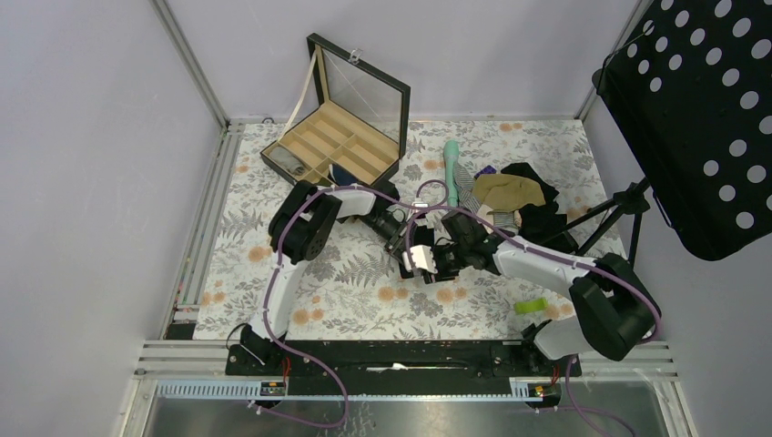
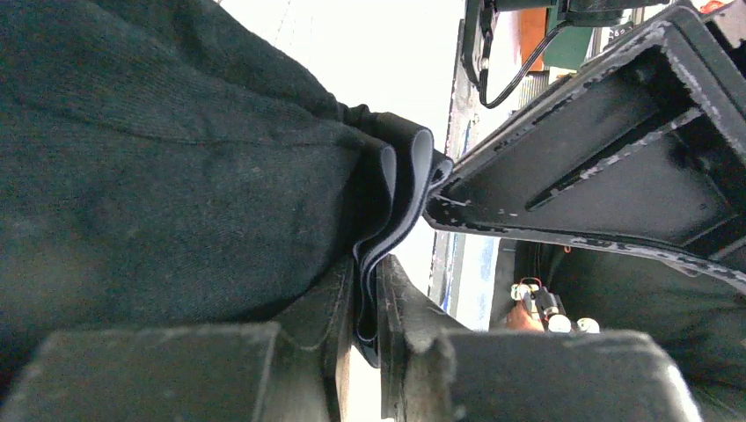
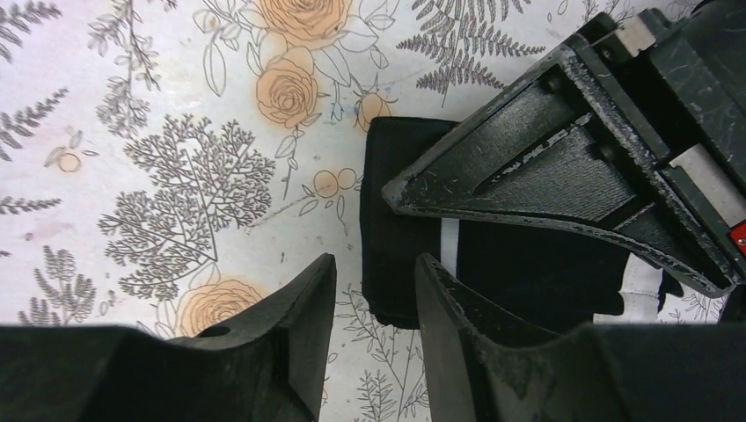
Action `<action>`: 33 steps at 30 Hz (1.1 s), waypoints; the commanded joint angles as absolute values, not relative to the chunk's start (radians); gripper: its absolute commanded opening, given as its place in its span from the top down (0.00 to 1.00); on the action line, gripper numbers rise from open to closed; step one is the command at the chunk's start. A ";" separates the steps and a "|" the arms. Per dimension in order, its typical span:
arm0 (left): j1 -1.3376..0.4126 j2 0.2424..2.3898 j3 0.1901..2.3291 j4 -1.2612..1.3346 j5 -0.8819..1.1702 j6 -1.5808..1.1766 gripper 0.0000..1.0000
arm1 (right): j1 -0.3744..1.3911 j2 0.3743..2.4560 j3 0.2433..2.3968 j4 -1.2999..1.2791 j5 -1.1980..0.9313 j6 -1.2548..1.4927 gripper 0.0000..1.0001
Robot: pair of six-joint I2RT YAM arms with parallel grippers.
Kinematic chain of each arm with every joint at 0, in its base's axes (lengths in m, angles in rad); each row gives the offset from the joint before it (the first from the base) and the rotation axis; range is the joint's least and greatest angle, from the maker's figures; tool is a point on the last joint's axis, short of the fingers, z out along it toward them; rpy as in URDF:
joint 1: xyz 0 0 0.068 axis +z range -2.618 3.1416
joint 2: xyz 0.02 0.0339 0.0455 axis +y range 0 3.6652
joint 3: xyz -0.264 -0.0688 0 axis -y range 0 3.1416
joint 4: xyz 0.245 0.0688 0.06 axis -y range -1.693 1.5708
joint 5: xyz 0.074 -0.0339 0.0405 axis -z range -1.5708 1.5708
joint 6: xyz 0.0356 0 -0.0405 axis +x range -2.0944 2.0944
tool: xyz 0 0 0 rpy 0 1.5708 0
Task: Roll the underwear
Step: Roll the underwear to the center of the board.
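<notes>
Underwear is soft and floppy (pinch the folds). Left gripper squeezes its edge; right gripper hangs open at 3 o'clock.

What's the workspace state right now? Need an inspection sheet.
Surface: floral table cover, flat where visible.
Job's things: underwear at centre, folded, dark with a white stripe.
Clutter: open compartment box at the back, left of centre; garment pile and teal object at the back, right of centre; green item by the right arm.
Grippers: left gripper shut on the underwear's edge; right gripper open, low over its other side.
Cables: purple cables along both arms.
Surroundings: black perforated panel on a stand, right; grey walls.
</notes>
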State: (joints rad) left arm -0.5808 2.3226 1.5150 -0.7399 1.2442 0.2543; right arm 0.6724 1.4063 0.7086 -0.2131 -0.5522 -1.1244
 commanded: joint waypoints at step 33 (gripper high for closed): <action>-0.368 1.204 0.917 -0.204 0.444 0.305 0.42 | 0.602 1.815 1.012 -0.612 -0.565 -1.133 0.73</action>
